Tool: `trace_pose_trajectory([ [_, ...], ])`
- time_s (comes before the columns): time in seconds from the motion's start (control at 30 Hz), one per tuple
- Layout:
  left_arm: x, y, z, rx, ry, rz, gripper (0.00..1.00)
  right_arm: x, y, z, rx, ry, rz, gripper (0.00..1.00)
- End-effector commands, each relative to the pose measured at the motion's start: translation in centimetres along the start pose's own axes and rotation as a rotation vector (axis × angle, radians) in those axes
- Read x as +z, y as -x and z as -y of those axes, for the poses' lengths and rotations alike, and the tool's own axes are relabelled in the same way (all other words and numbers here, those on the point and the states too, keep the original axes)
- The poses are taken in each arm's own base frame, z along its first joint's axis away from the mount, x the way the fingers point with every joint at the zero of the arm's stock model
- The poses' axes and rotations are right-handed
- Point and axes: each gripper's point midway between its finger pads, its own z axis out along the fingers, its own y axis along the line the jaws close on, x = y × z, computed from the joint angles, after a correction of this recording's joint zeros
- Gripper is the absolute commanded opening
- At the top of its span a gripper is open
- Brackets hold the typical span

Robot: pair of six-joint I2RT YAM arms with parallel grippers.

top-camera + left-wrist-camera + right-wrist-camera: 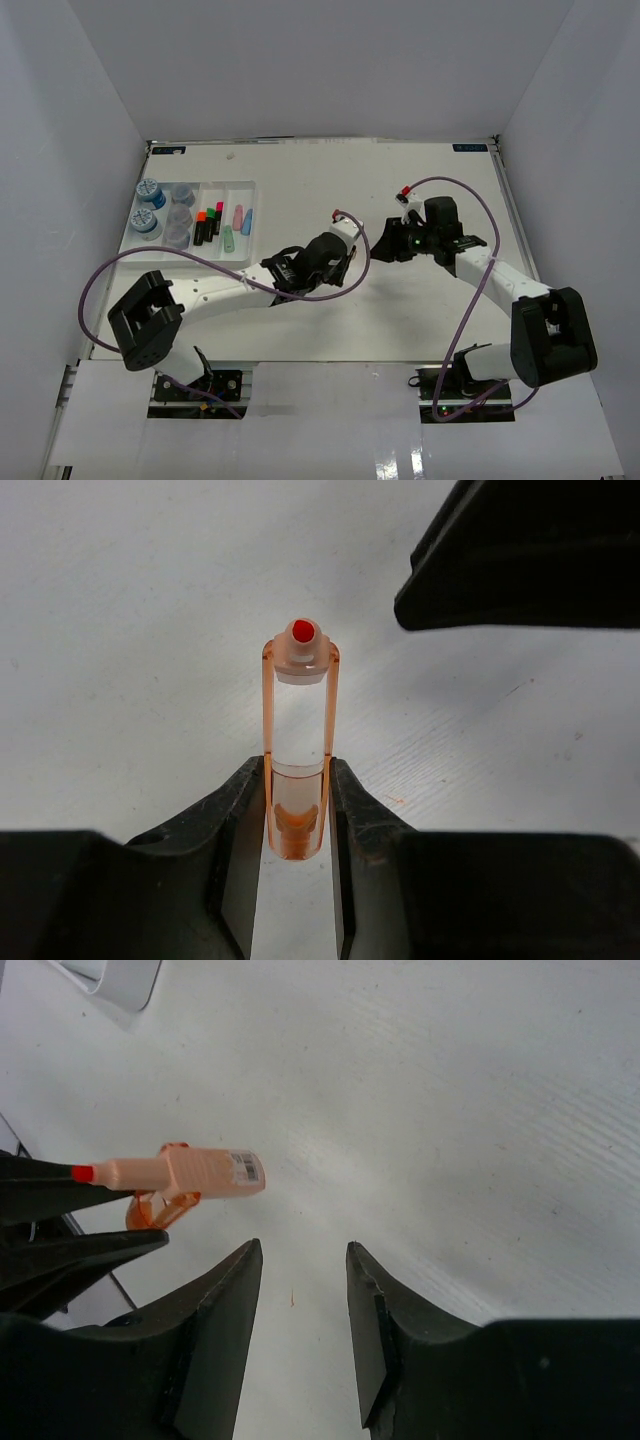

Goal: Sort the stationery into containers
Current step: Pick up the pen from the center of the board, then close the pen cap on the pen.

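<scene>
White tabletop (300,180) carries the tray (240,192) at its far-left corner. My left end effector (297,770) clamps the orange marker (300,660) mid-table; my right end effector (303,1248), parted and empty, hangs just beside it.

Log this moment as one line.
left hand: shut on orange marker | right hand: open, empty | tray: partly filled

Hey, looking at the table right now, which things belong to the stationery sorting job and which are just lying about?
Part of the job: white tray; blue-lidded jars, clear jars, highlighters and pastel markers in it; orange marker held in the left fingers.
Just lying about: small labels at the far edge of the table.
</scene>
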Motion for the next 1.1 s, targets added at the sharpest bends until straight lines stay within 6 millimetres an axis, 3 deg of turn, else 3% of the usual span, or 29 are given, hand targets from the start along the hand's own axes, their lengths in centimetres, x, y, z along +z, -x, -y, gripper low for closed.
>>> trace_pose_trajectory([
  [0.0, -2.2, 4.7, -0.1, -0.027, -0.012, 0.091, 0.27, -0.4, 1.1, -1.8, -0.039, 0.095, 0.078, 0.46],
  [0.2, -3.8, 8.1, -0.9, -0.083, -0.035, 0.133, 0.29, -0.7, 0.2, -3.5, -0.054, 0.209, 0.115, 0.49],
  [0.37, -4.8, 10.0, 0.1, -0.114, -0.106, 0.161, 0.30, -0.5, 1.2, -4.7, -0.079, 0.276, 0.157, 0.51],
  [0.57, -5.3, 10.3, 0.3, -0.127, -0.124, 0.177, 0.30, -0.1, 3.5, -5.7, -0.086, 0.304, 0.219, 0.51],
  [0.77, -5.9, 10.6, 0.4, -0.136, -0.146, 0.208, 0.31, 1.0, 4.2, -6.4, -0.052, 0.350, 0.230, 0.51],
  [1.07, -5.9, 9.5, 0.4, -0.145, -0.174, 0.198, 0.31, 0.9, 5.8, -7.3, -0.062, 0.372, 0.279, 0.50],
])
